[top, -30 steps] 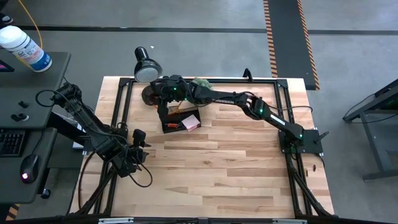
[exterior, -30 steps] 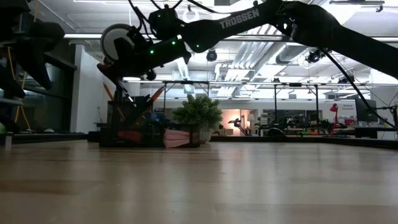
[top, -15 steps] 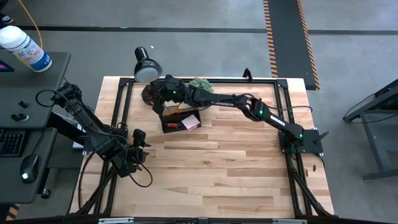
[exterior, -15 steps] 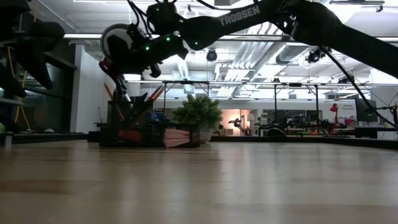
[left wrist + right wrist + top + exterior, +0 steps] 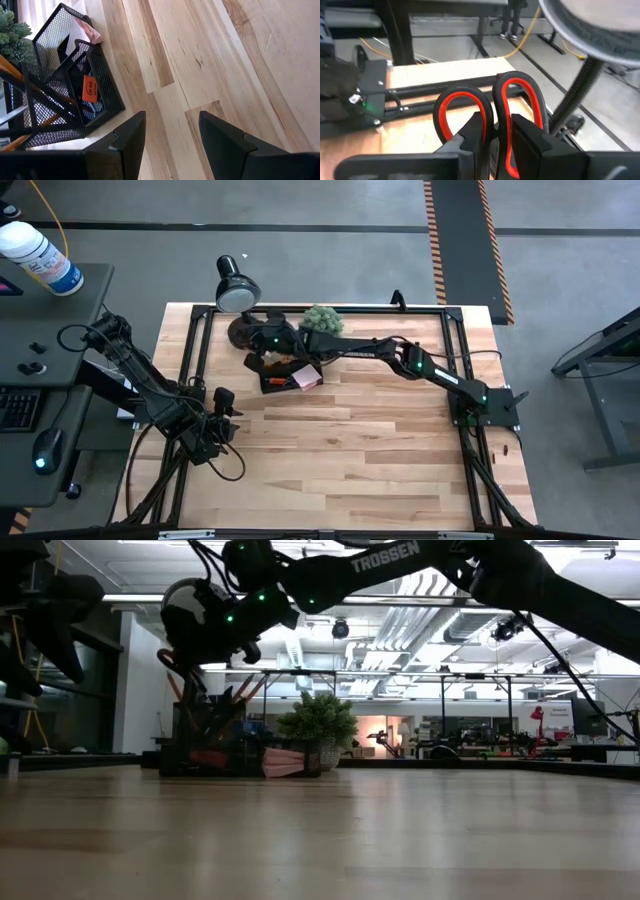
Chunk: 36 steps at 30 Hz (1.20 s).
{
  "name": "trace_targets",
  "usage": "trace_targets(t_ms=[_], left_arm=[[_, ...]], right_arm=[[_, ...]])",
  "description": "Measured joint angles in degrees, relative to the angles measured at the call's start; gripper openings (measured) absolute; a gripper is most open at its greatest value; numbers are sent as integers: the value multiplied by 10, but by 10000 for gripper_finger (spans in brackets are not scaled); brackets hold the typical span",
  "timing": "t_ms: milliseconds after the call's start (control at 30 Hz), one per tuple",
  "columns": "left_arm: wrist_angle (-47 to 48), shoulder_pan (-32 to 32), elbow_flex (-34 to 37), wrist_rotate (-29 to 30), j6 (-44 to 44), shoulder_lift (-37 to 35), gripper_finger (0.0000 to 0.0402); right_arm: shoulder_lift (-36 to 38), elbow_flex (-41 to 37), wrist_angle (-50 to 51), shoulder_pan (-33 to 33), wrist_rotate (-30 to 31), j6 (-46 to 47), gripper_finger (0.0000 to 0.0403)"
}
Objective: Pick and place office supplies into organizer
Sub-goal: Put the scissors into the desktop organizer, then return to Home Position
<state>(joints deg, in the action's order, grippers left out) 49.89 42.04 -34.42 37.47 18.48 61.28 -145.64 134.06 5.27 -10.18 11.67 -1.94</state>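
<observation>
My right gripper reaches across from the table's right and sits over the far left end of the black mesh organizer, shut on the red-handled scissors. In the low view the scissors' handle shows just above the organizer. Orange pencils stick up out of it, and the pink notepad lies in its right end. My left gripper is open and waits over the table's left side, touching nothing. It looks toward the organizer. My right gripper pinches the scissors between its two fingers at the neck of the handle, where the two loops meet. Both loops stick out past the fingertips toward the table's far left. The gripper itself hides the blades.
The black desk lamp stands by the far left corner, with its head beyond the table edge and its stem close to the scissors. The green potted plant stands just behind the organizer. Bare wood spreads over the middle and near side.
My right gripper has kept the scissors over the organizer's far left end. In the low view the scissors' handle has risen a little. My left arm has kept still.
</observation>
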Motion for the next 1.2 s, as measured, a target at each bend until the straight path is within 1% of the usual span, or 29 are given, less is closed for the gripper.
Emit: trace_targets(t_ms=[200, 333, 467, 567, 700, 800, 933, 1033, 1133, 1200], left_arm=[[0, 0, 0, 0, 0, 0, 172], [0, 0, 0, 0, 0, 0, 172], [0, 0, 0, 4, 0, 0, 172], [0, 0, 0, 6, 0, 0, 172], [0, 0, 0, 11, -2, 0, 172], [1, 0, 0, 11, -2, 0, 172], [4, 0, 0, 12, -2, 0, 172], [5, 0, 0, 14, -2, 0, 172], [7, 0, 0, 17, -2, 0, 172], [7, 0, 0, 18, -2, 0, 172]], right_arm=[[0, 0, 43, 22, 78, 6, 74], [0, 2, 76, 35, 123, 6, 104], [0, 0, 118, 48, 125, 6, 137], [-1, 0, 129, 58, 133, 2, 160], [1, 1, 135, 71, 170, -13, 187], [11, 1, 144, 82, 210, -22, 199], [31, 2, 169, 95, 260, -27, 203], [43, 2, 197, 108, 316, -38, 198], [63, 2, 250, 125, 383, -45, 187], [80, 2, 303, 138, 415, -41, 174]])
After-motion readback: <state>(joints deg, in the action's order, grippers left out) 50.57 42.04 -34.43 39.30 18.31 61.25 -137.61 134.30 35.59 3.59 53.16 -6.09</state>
